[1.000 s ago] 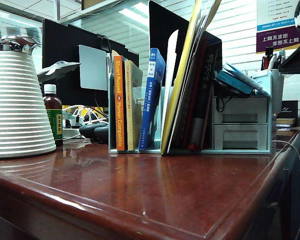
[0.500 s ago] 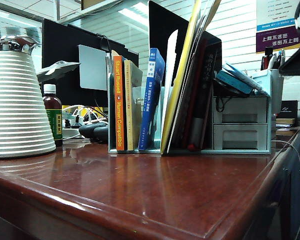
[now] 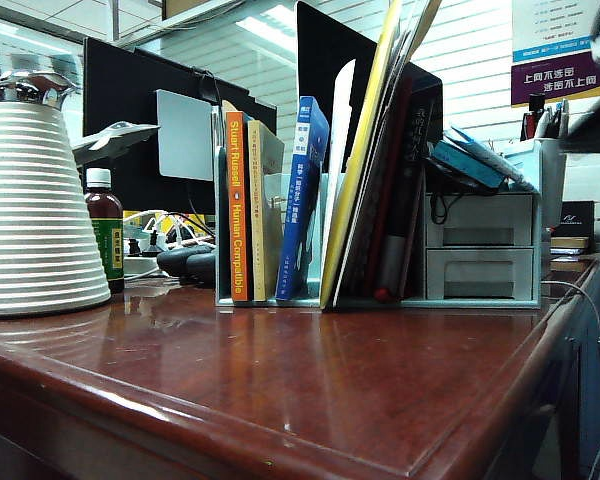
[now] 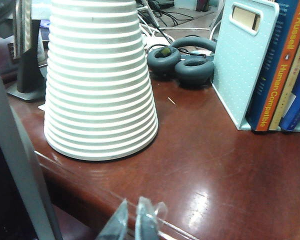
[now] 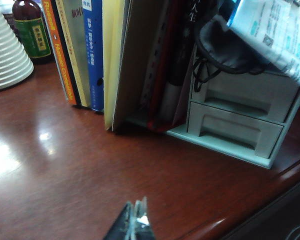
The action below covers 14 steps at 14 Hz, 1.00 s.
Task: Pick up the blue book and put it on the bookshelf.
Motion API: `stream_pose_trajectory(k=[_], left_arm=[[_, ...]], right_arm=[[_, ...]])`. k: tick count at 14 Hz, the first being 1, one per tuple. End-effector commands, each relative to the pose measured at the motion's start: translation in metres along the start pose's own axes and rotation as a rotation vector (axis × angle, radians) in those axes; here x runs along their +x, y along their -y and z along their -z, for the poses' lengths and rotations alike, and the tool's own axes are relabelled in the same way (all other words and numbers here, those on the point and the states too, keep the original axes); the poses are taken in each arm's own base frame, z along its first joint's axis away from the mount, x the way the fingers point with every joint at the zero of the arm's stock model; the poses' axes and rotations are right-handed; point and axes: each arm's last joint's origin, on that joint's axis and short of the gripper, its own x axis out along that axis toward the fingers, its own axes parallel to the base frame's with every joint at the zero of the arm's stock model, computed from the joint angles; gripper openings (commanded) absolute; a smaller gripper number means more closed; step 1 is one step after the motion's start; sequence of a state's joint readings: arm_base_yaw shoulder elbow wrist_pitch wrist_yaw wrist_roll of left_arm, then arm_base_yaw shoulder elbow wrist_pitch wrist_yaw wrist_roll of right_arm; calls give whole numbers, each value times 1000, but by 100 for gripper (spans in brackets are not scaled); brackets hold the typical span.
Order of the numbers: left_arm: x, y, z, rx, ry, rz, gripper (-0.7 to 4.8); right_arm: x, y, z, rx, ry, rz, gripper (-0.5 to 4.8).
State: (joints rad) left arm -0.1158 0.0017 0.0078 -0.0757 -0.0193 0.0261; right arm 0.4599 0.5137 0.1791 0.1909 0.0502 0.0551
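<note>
Right wrist view: the right gripper (image 5: 136,220) hangs well above the glossy red-brown wooden table (image 5: 65,165) with its jaws pressed together on nothing. Well ahead of them, the bright blue paperback book (image 5: 94,55) already stands upright in the pale mint-green plastic bookshelf (image 4: 242,65), between the olive-spined book (image 5: 74,50) and a yellow folder (image 5: 112,60). In the left wrist view the left gripper (image 4: 135,222) hovers at the table edge, jaws nearly closed and empty, with the ribbed white cone-shaped jug (image 4: 97,80) just beyond them. The blue book looks light, stiff and smooth-covered; I would pinch it across the spine. The left wrist and exterior views show the dark headphones (image 4: 182,62); only the exterior view shows the book's lean.
</note>
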Motion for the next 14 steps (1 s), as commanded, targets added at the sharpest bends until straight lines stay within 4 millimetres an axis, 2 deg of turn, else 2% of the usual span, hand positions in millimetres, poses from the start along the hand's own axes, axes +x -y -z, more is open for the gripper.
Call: stream_pose_trajectory(k=[1,3,5,9,14], left_arm=[[0,0,0,0,1,-5,30],[0,0,0,0,1,-5,30],[0,0,0,0,1,-5,30],[0,-1,0,0,1,-5,30],[0,-1,0,0,1,-6,30]], right_arm=[[-11,20,14,16,82,163,-5],[-25,28,24,20,193,241,-5],[-39,34,27,21,235,327,-5],[-43,46,33,34,182,451,-5],[-43,46,33,34,179,453,-5]])
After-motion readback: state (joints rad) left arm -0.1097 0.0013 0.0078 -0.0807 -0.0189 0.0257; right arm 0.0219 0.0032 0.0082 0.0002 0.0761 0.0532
